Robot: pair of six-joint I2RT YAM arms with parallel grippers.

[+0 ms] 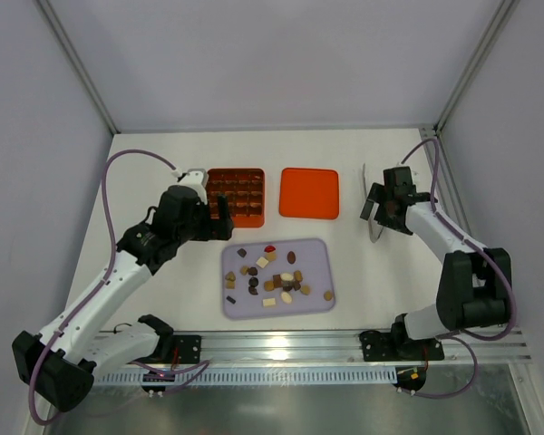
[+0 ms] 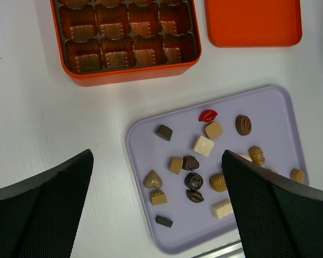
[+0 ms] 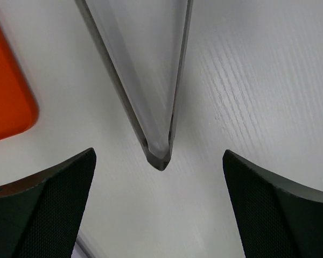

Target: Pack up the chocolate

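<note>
The chocolate (image 1: 274, 275), several small dark brown, tan and cream pieces and one red piece (image 2: 208, 115), lies scattered on a lavender tray (image 1: 319, 250). In the left wrist view the pieces (image 2: 194, 180) lie between my fingers, well below them. My left gripper (image 1: 221, 220) is open and empty, hovering between the orange gridded box (image 1: 237, 196) and the tray's left part (image 2: 137, 156). The box cells (image 2: 126, 40) look empty. My right gripper (image 1: 382, 213) is open and empty over metal tongs (image 3: 151, 80), whose tip lies between its fingers.
The flat orange lid (image 1: 309, 192) lies right of the box; it also shows in the left wrist view (image 2: 253, 21), and its corner in the right wrist view (image 3: 8, 107). The tongs (image 1: 371, 232) lie right of the lid. Cage posts stand at the back corners.
</note>
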